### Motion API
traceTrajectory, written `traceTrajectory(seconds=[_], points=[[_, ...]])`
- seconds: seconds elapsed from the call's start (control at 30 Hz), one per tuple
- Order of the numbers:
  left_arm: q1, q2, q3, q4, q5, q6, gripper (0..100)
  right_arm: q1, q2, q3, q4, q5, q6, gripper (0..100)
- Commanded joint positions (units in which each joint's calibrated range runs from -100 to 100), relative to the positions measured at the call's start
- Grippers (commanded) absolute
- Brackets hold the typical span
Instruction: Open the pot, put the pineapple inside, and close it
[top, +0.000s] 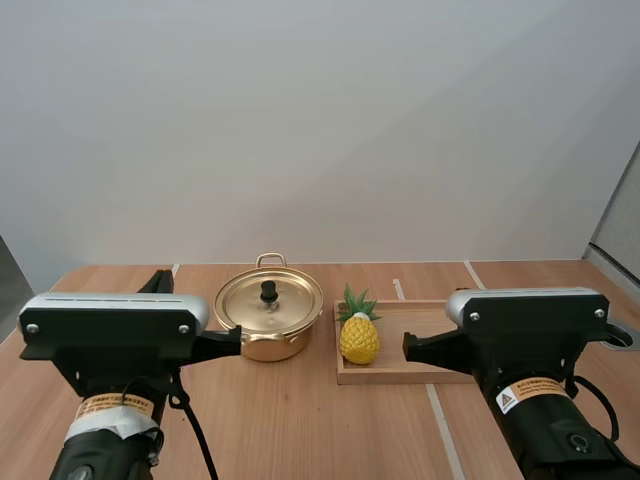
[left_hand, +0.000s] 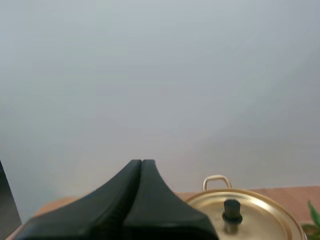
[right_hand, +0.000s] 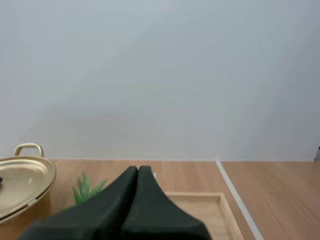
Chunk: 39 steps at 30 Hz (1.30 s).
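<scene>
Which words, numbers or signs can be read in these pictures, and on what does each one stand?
Left arm's orange and white sticker: print too small to read.
Right arm's sticker: a warning triangle; print too small to read.
Pot, pineapple, wooden tray: no writing visible.

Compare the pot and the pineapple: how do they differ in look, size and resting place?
The pot is shiny gold metal; the pineapple is duller yellow with green leaves. The pot is wide and squat; the pineapple is narrower. The pot stands on the bare table; the pineapple rests on the tray. Both are yellowish and sit side by side, not touching.
</scene>
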Motion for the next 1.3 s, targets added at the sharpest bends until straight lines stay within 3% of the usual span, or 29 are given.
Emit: traceTrajectory(seconds=[0.0,0.1,0.23,0.37,0.77,0.97,1.27], points=[[-0.15,-0.33,0.00,3.24,-7.55,-0.05,0,-0.15,-0.24,-0.60,0.00,-3.25,-0.37,0],[-0.15,-0.33,-0.96,8.18,-7.70,-0.05,0,-0.15,-0.24,-4.40,0.00,-3.25,-0.37,0],[-0.15,-0.33,-5.83,8.72,-7.54,-0.05,0,-0.15,-0.24,-10.25,0.00,-3.25,-0.37,0],[-0.15,-0.33,-11.90,8.72,-7.34,-0.26,0,-0.15,-0.24,-16.81,-7.42,0.98,-0.37,0],[-0.15,2.87,-31.36,8.05,6.17,-4.88,0,-0.15,1.18,-34.93,-7.24,12.05,-0.37,0],[-0.15,8.60,-41.98,7.81,7.81,-4.99,0,-0.15,6.25,-45.05,-7.24,18.08,-0.37,0],[-0.15,19.13,-56.55,5.47,23.05,-4.99,0,-0.15,14.12,-57.48,-5.86,27.91,-0.37,0]])
